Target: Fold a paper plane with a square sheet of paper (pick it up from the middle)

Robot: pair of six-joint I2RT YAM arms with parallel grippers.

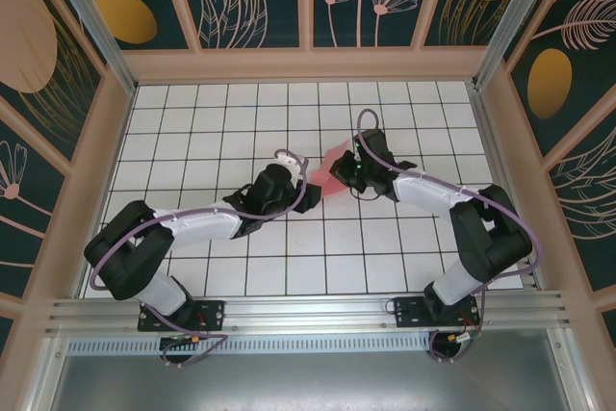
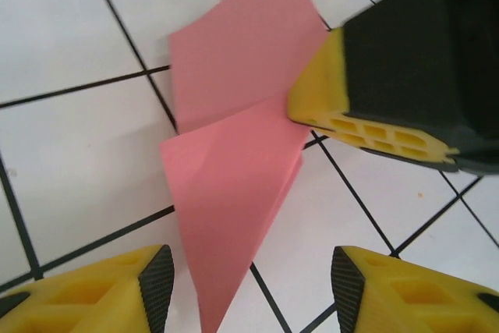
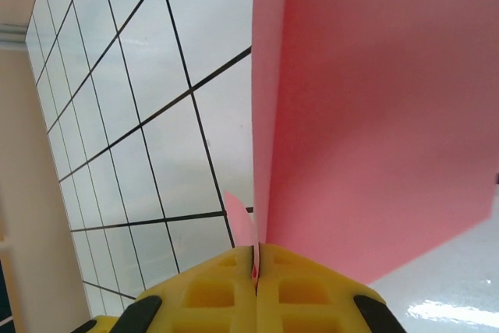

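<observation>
Closest to our wrist cams are the yellow fingers. On the right gripper [image 3: 256, 267] the two fingers are pressed together w/ no gap, and they pinch one edge of the pink sheet [image 3: 374, 115]. From the pinch the paper rises ahead of the fingertips as one broad flap, w/ a narrower strip just beside it on the left. On the left gripper [image 2: 251, 290] the fingers [image 2: 148, 286] stand wide apart and hold nothing. A pointed corner of the sheet reaches into the gap between them, but we can't tell if it touches either pad. Ahead of this gripper the sheet shows 2 flaps that meet at a crease, and the right gripper's yellow tip bites the paper from the right, approx. at that crease. In the top cam both grippers meet near the middle of the white grid table [image 1: 241, 122], w/ the sheet between their tips.
</observation>
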